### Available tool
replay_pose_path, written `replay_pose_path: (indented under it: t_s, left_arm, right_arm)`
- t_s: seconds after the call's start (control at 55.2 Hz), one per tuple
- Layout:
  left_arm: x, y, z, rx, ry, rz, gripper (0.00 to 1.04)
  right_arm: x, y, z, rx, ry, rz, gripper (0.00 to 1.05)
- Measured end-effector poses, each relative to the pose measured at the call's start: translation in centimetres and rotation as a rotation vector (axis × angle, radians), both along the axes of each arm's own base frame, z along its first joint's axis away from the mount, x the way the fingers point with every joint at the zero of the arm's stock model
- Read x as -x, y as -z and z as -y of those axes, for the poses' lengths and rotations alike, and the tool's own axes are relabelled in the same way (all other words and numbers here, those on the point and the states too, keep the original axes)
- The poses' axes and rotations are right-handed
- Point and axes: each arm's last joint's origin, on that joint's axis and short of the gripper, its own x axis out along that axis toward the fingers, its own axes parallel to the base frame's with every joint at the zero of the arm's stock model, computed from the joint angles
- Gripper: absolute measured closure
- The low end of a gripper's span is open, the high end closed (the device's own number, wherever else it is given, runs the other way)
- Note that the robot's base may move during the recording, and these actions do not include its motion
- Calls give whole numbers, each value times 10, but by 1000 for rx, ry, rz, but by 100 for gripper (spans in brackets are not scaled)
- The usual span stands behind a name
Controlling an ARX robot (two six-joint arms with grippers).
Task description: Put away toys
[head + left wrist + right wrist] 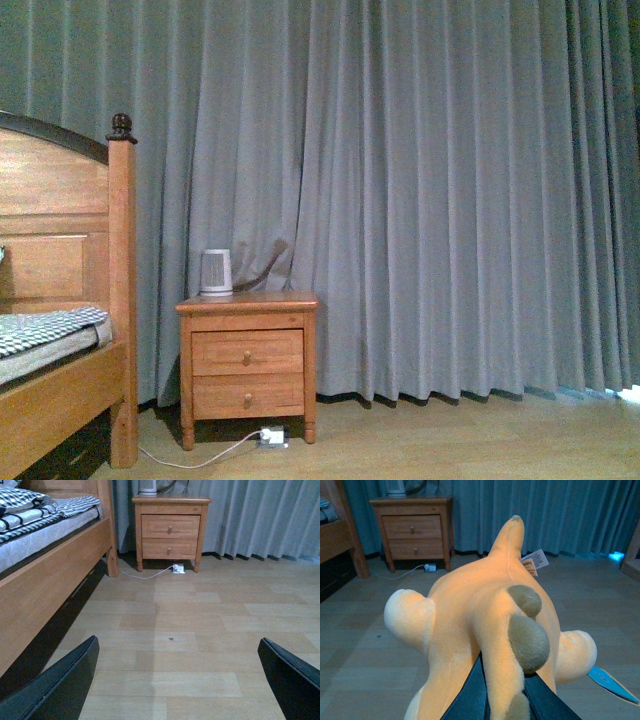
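In the right wrist view, my right gripper (505, 685) is shut on the orange-yellow plush animal (470, 615), pinching a ridge of its body lined with brown-grey bumps. The toy hangs off the floor, its stubby limbs spread to both sides, with a white paper tag (535, 561) at its far end. In the left wrist view, my left gripper (180, 677) is open over bare wooden floor, its two dark fingers (60, 685) far apart with nothing between them. Neither arm shows in the front view.
A wooden nightstand (248, 360) with two drawers stands against the grey curtain (450, 200), a small white appliance (216, 273) on top. A wooden bed (60, 300) with a checked cover is to its left. A white cable and plug (272, 436) lie under the nightstand.
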Motion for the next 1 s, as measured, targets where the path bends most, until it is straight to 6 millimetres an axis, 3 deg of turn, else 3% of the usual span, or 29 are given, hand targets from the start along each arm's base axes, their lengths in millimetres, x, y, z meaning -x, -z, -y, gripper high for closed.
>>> replay_pose_path:
  t_s: [0.997]
  left_arm:
    - [0,0,0,0,0,1,6]
  right_arm:
    - [0,0,0,0,0,0,98]
